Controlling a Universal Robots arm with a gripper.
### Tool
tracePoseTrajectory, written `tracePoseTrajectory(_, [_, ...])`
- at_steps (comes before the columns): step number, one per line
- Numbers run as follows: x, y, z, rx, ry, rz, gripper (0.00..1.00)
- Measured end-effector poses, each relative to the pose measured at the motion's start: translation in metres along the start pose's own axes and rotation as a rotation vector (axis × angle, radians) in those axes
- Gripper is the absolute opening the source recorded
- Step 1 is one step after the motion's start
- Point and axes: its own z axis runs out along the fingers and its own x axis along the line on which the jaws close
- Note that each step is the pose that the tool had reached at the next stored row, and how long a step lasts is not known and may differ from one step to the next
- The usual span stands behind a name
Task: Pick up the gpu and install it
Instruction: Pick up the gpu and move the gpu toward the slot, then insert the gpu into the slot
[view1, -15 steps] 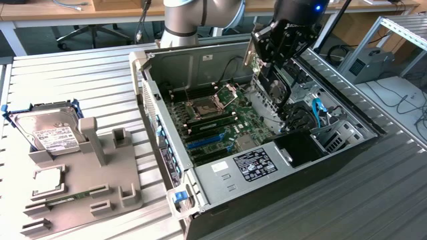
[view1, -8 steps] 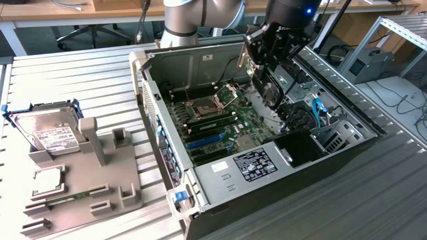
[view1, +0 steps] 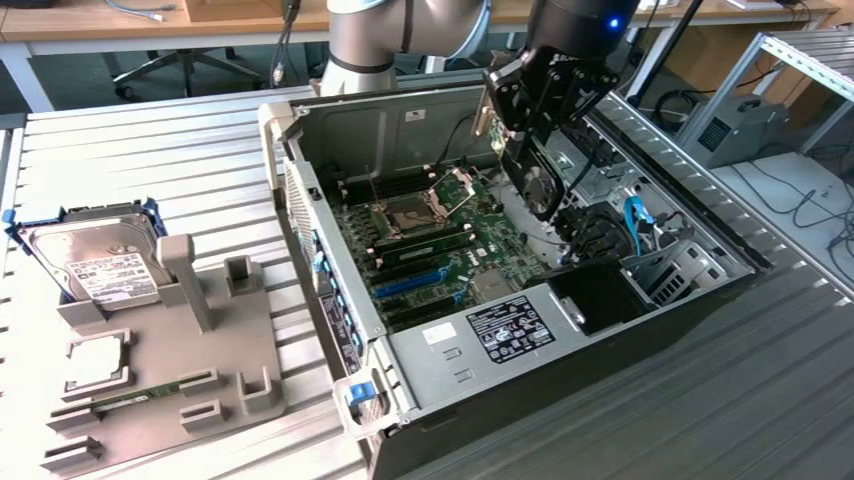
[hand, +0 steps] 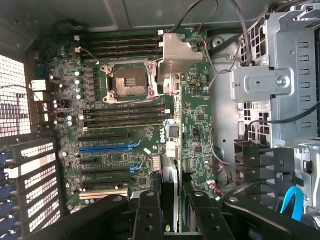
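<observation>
Nearest, at eight o'clock in the exterior view, a grey holder (view1: 200, 330) on the desk (view1: 160, 150) carries a hard drive (view1: 100, 265). At centre, the open computer case (view1: 300, 190) exposes its motherboard (view1: 427, 240). Farthest, at one o'clock, my hand (view1: 534, 135) is half closed, clamping the gpu (view1: 538, 185) on edge above the board. I judge a tilted card could miss its slot or snag the loose cables (view1: 587, 230) beside it.

Gripper (hand: 171, 205) clamped on the graphics card (hand: 169, 172), held edge-on over the motherboard (hand: 200, 125); processor socket (hand: 125, 82) at eleven o'clock from the card, blue slot (hand: 107, 147) at ten.
</observation>
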Motion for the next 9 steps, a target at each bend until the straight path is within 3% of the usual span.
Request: tracePoseTrajectory(9, [0.0001,0.0000,0.0000,-0.0005,0.0005,-0.017,0.26])
